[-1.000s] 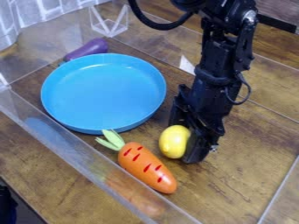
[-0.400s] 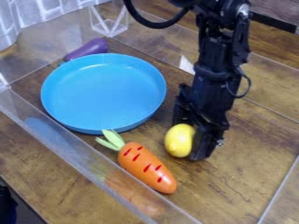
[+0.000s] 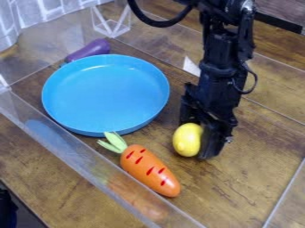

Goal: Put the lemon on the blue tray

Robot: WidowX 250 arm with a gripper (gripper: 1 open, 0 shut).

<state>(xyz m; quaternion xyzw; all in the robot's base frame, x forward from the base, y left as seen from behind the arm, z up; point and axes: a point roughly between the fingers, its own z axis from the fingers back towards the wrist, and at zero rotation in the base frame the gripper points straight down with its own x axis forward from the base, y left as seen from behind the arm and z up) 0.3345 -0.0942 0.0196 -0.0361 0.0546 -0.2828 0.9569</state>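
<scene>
The lemon [image 3: 187,140], a small bright-yellow oval, sits low over the wooden table just right of the blue tray [image 3: 71,123]. My gripper [image 3: 198,142] comes down from above on a black arm, and its dark fingers stand on either side of the lemon, closed against it. The tray is a wide round blue dish with nothing in it, left of the gripper. The lemon's right side is hidden by the fingers.
An orange carrot [image 3: 149,171] with green leaves lies in front of the tray, close to the lemon's lower left. A purple object [image 3: 89,48] lies behind the tray. Clear plastic walls [image 3: 48,142] run along the front left and the back.
The gripper and the lemon have shifted together slightly to the right and a little up. The carrot and the tray have not moved.
</scene>
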